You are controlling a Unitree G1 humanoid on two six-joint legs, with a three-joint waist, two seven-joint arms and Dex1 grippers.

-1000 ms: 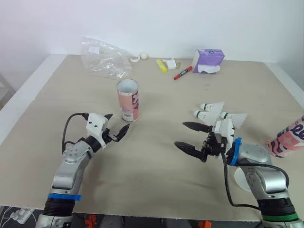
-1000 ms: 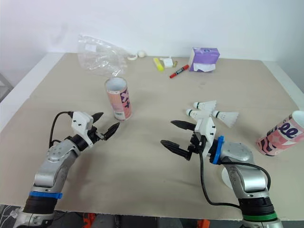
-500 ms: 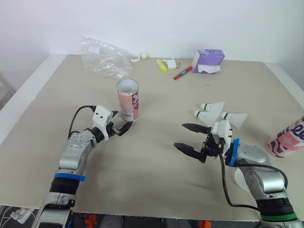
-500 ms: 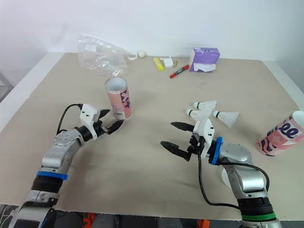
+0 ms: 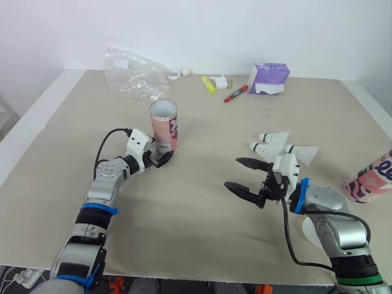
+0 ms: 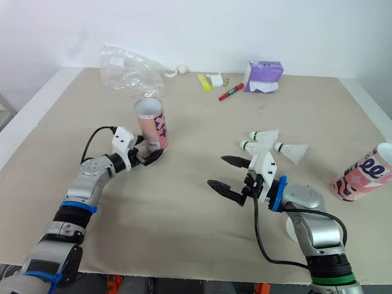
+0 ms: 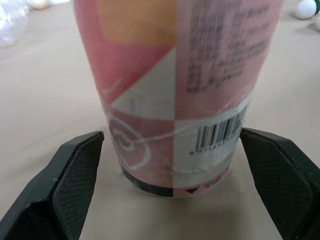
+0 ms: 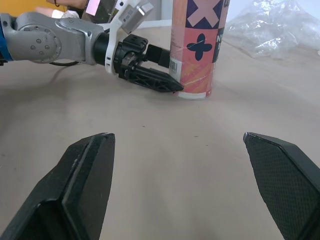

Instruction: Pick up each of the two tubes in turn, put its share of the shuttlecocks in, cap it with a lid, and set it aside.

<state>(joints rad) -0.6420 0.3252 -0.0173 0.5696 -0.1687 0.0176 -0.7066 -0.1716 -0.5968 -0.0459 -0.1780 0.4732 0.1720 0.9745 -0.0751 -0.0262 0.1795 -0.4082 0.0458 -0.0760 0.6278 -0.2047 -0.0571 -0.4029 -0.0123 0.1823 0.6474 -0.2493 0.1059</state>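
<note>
We are straddling the base of the upright pink tube (image 5: pixel 163 125) with our left gripper (image 5: pixel 160 157). Its fingers are spread open to either side, and the tube is standing on the surface (image 5: pixel 196 208). Our right gripper (image 5: pixel 233 173) is hovering wide open beside three shuttlecocks (image 5: pixel 272 138). The second tube (image 5: pixel 369 182) is standing near the surface's right edge.

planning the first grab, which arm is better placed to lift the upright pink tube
Left. The left gripper is open with a finger on each side of the upright tube, at its base, so closing should grip it. The right gripper hangs open well apart from it, nearer the shuttlecocks.
</note>
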